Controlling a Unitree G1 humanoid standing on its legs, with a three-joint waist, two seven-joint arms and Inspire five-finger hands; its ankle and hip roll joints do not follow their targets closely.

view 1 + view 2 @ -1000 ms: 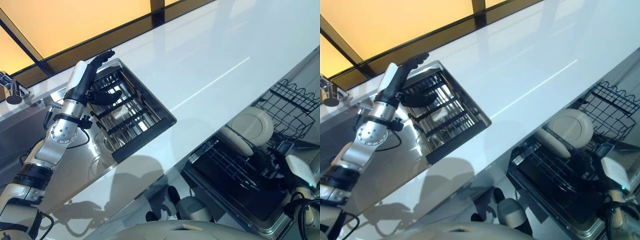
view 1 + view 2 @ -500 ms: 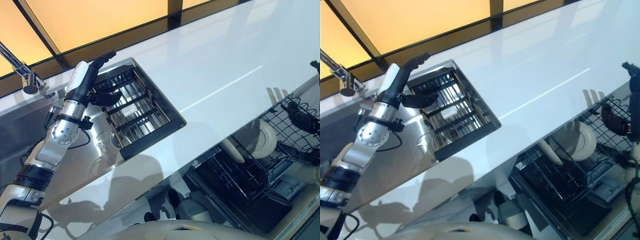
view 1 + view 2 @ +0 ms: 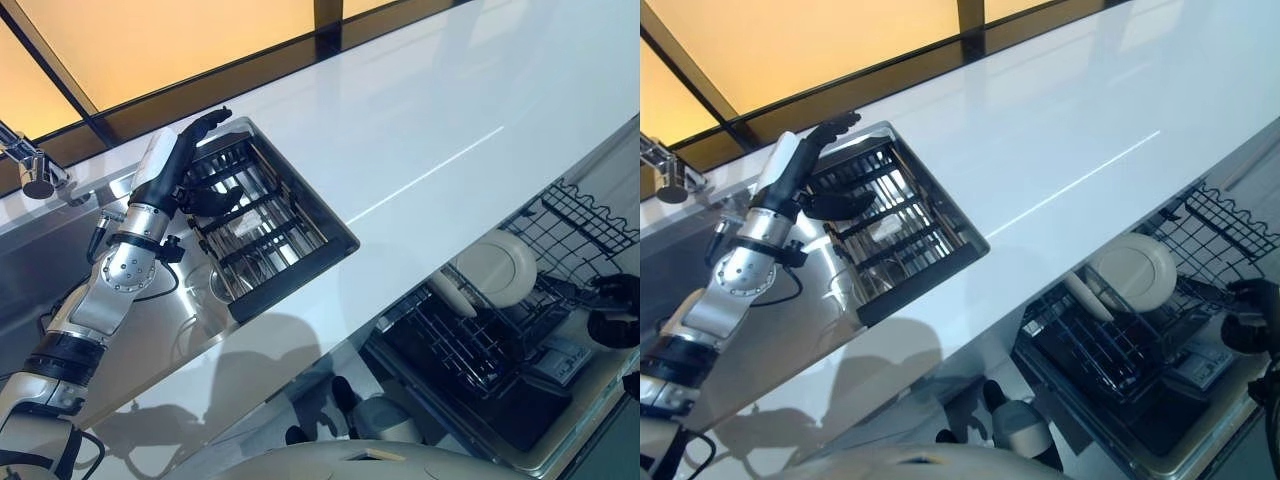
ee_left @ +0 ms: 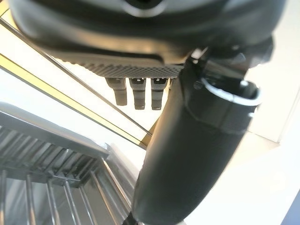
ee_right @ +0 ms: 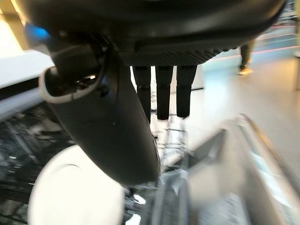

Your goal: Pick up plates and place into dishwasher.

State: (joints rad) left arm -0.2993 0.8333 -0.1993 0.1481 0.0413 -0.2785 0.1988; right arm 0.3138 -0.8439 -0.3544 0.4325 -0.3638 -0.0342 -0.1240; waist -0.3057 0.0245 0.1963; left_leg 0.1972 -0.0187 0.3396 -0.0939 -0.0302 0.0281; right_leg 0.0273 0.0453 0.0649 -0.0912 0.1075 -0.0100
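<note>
Two white plates stand in the open dishwasher's lower rack (image 3: 470, 350): a round one (image 3: 497, 268) facing up and a second (image 3: 452, 295) on edge beside it. My right hand (image 3: 613, 318) hovers at the rack's right side, open, fingers (image 5: 161, 96) straight and holding nothing, with a plate (image 5: 70, 187) just past the thumb. My left hand (image 3: 178, 160) is open above the far-left corner of the black dish rack (image 3: 280, 225) in the sink, thumb (image 3: 215, 198) out over its bars. A pale shape lies among the bars; I cannot tell what it is.
The long white countertop (image 3: 430, 120) runs between the sink and the dishwasher. A chrome faucet (image 3: 30, 172) stands at the far left over the steel sink (image 3: 150, 320). The dishwasher's black wire basket (image 3: 590, 215) reaches to the right.
My right hand moved from beside the wire basket to the rack's right edge. The camera shifted a little. My left hand stayed over the dish rack.
</note>
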